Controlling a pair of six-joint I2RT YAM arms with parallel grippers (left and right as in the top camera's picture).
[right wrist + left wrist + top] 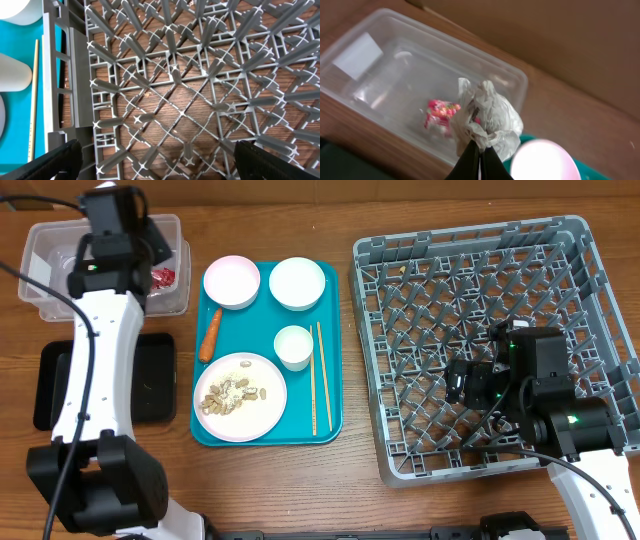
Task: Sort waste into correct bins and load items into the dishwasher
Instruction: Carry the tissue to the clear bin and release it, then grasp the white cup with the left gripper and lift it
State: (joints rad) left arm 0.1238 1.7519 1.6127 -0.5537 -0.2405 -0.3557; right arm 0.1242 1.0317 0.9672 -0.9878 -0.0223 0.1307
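Left claw [479, 152]: clamped on silver-white wrapper [492, 117], above clear tub [390, 12], tabletop's far left corner; red wrapper [440, 112] inside. Right claw [160, 159]: spread wide over unloaded dish rack [470, 310], right edge. Outstanding: carrot [210, 333], scraps [235, 393], all dishes [297, 282].

Overhead, the left arm [100, 350] hides the middle of the clear tub [45, 230]. In the left wrist view, the silver-white wrapper [490, 120] covers part of the red wrapper [437, 112] inside the clear tub. Right of the clear tub, a blurred bowl [545, 162] is cut off by the bottom edge.
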